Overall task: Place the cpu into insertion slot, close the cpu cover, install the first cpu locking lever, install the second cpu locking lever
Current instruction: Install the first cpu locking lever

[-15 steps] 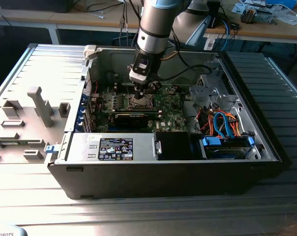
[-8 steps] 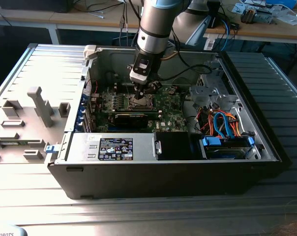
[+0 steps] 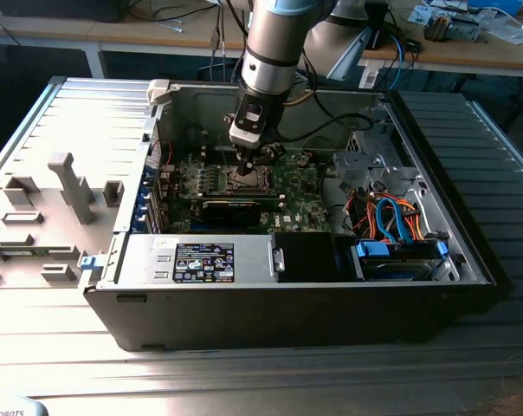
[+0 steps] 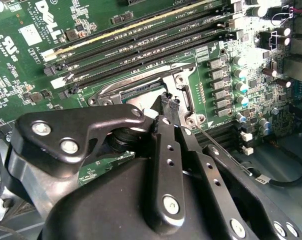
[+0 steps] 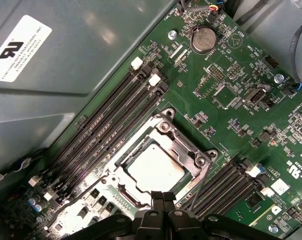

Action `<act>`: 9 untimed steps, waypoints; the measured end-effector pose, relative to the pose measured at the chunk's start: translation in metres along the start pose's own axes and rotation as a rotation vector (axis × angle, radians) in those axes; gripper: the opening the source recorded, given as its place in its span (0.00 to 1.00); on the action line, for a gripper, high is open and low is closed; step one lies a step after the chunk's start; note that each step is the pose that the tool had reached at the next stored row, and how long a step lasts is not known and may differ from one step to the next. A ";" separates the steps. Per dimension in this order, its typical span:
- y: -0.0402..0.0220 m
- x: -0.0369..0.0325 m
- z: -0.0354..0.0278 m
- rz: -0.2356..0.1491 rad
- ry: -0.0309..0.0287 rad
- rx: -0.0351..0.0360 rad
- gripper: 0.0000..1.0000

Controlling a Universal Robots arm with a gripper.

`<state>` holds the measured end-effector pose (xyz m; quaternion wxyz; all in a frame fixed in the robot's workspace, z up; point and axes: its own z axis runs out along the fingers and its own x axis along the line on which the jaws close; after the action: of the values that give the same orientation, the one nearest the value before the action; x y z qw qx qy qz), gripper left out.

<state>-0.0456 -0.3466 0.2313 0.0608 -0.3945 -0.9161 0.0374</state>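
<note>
The cpu [image 5: 156, 167] lies flat in the insertion slot [image 5: 165, 121], its silver face showing through the cut-out of the cpu cover [image 5: 185, 150], which lies down over it. My gripper [image 5: 163, 196] is shut, its fingertips pressed together right at the near edge of the socket. In the second wrist view the gripper [image 4: 168, 100] tips touch down at a socket corner [image 4: 183, 82], and a thin wire locking lever [image 4: 221, 150] runs out from beside them. In the exterior view the gripper [image 3: 248, 162] hangs straight over the socket [image 3: 247, 179] inside the open computer case.
Long black memory slots [image 5: 111, 120] flank the socket on both sides. A grey drive cage [image 3: 365, 169] and coloured cables [image 3: 391, 217] fill the exterior view's right of the case. The power supply [image 3: 205, 260] sits at the front. A coin battery [image 5: 203, 39] lies further along the board.
</note>
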 end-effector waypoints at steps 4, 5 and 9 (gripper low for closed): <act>0.0000 0.0000 0.0000 -0.008 -0.0010 0.0007 0.11; 0.0000 0.0000 0.0000 -0.010 -0.0012 0.0008 0.11; 0.0000 0.0000 0.0000 -0.018 -0.0021 0.0015 0.11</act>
<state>-0.0457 -0.3466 0.2313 0.0604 -0.3862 -0.9196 0.0380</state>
